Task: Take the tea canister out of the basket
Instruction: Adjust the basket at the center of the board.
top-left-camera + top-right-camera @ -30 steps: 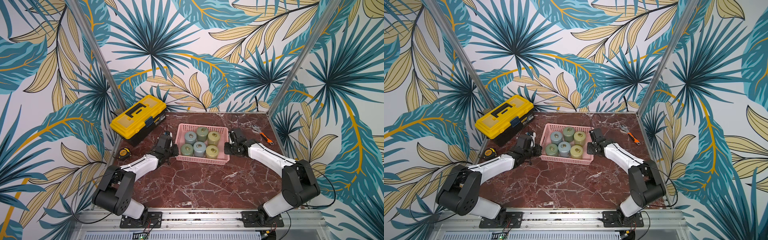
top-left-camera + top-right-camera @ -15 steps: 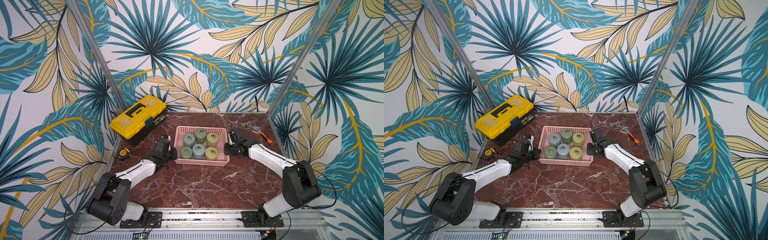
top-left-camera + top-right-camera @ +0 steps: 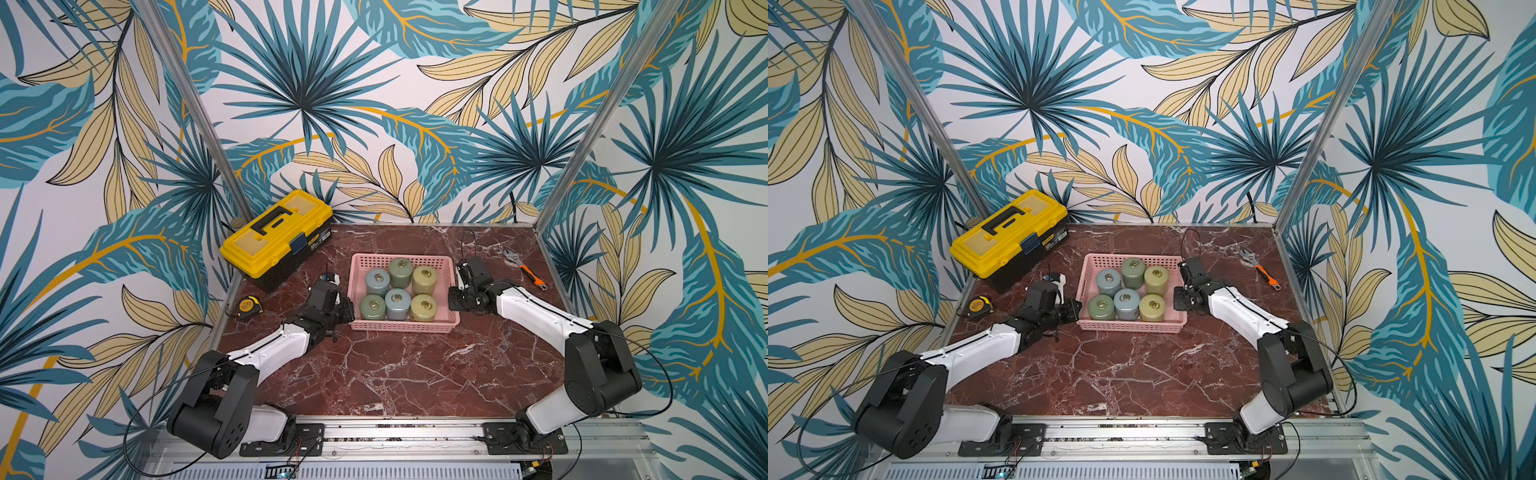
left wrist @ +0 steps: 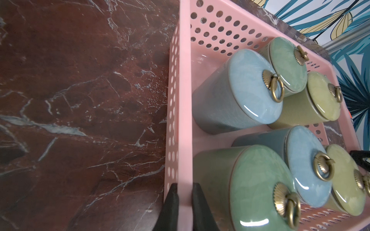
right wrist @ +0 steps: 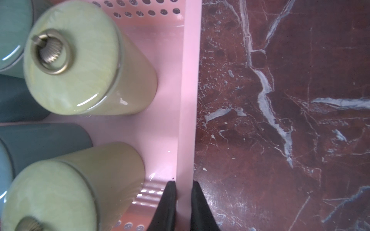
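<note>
Your left pincer [image 4: 184, 195] is clamped on the left rim of the pink basket [image 3: 403, 327], near its front corner. Your right pincer [image 5: 183, 192] is clamped on the opposite rim. Six tea canisters [image 3: 397, 303] stand upright inside the basket, two close-packed rows of three. Bare worktop [image 3: 415, 365] lies open before the basket. A yellow toolbox [image 3: 276, 232] sits off its left rear corner.

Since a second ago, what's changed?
The left hand and right hand, each clamped on a side rim of the basket, pulled it slightly toward the robot; the left arm folded back. The six canisters are still inside; toolbox, tape measure, wrench unmoved.
</note>
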